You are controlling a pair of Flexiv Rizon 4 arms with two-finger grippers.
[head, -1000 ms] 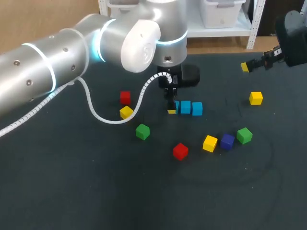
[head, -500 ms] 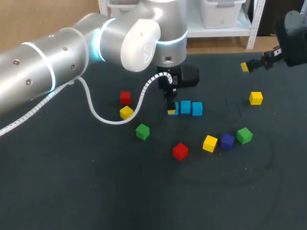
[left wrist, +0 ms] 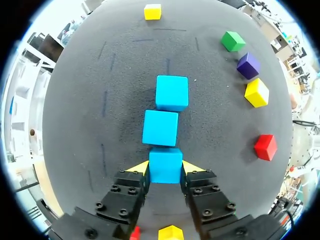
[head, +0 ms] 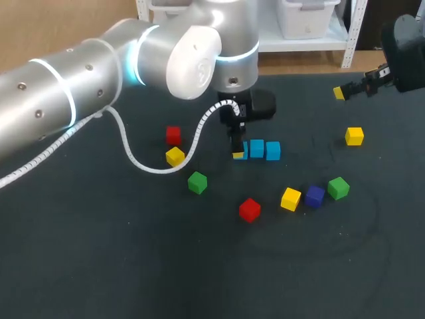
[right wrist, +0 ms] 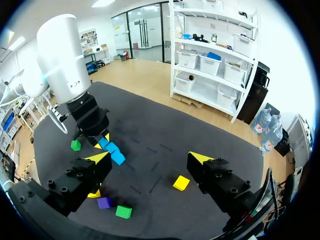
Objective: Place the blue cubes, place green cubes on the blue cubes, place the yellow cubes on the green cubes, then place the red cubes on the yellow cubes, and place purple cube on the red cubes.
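Blue cubes (left wrist: 160,127), three, lying in a straight row near the middle of the dark bench (head: 99,266), each just beside the next. End blue cube (left wrist: 165,165) of that row sits between the fingers of the left claw (left wrist: 165,169), which pinches it from both sides with the yellow tips flanking it; in the head view this cube is mostly hidden behind the claw. Right claw (right wrist: 150,158), spread wide with nothing between its fingers, held above the bench's far right corner, well apart from the row. Loose stock, left of the row: one red cube (head: 173,135), one yellow cube (head: 175,156) just in front of it, and one green cube (head: 196,182) nearer the front. Loose stock, in front of the row: second red cube (head: 250,209), then a line of second yellow cube (head: 291,199), purple cube (head: 315,196) and second green cube (head: 338,188); the yellow and purple ones look to be touching, though contact cannot be confirmed. Third yellow cube (head: 354,136) lies alone to the right, near the right claw's side. All cubes rest on the bench; none is stacked.
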